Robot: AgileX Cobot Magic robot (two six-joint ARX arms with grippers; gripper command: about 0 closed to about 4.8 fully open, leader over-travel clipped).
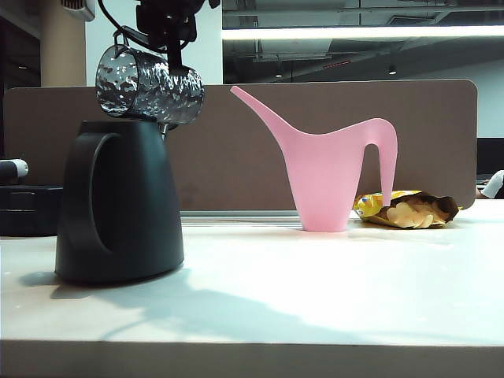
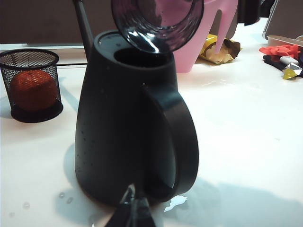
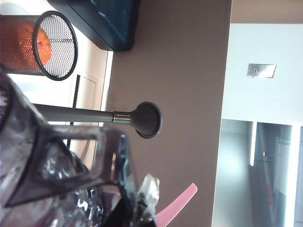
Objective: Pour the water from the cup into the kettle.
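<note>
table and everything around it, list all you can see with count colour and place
kettle: one, matte black, on the table at the exterior view's left
cup: one, translucent dark purple, dimpled, tipped over the kettle's top opening
watering can: one, pink, upright, mid table near the back
snack bag: one, yellow, open, lying beside the watering can
mesh basket: one, black, holding an orange-red ball, beyond the kettle
red and yellow bits: several, too small to name, far table edge
table: one, white
right tool: one, black, shut on cup, above the kettle
left tool: one, black, above the table, away from the kettle, shut
</note>
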